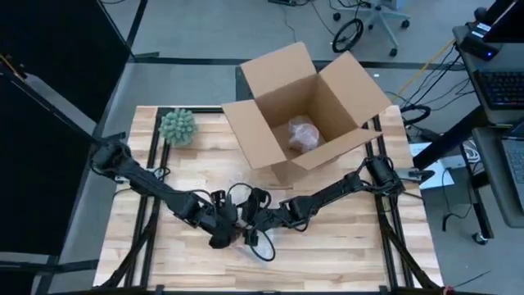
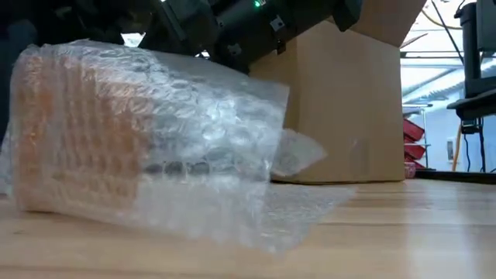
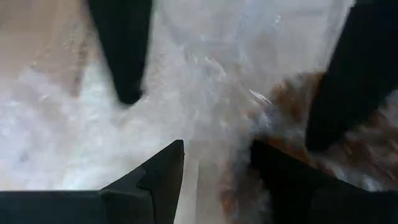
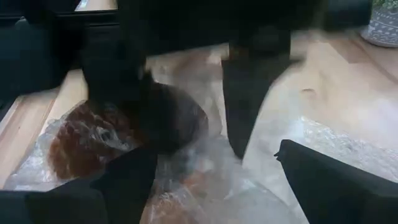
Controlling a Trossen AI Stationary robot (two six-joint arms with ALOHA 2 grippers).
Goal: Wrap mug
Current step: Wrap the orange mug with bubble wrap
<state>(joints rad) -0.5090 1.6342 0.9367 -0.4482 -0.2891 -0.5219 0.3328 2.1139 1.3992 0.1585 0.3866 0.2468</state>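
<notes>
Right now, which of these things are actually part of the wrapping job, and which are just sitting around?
Part of the job:
- mug, lying on its side
- bubble wrap around it
- left gripper and right gripper, both working at the bundle

Just lying about:
- open cardboard box with a wrapped bundle inside
- small green plant at the table's far left corner

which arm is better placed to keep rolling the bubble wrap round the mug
Either one: the left gripper sits open right over the bubble wrap around the mug; the right gripper is right at the bundle too.

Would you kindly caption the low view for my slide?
Bubble-wrapped mug lying on its side on the wooden table, cardboard box behind.
</notes>
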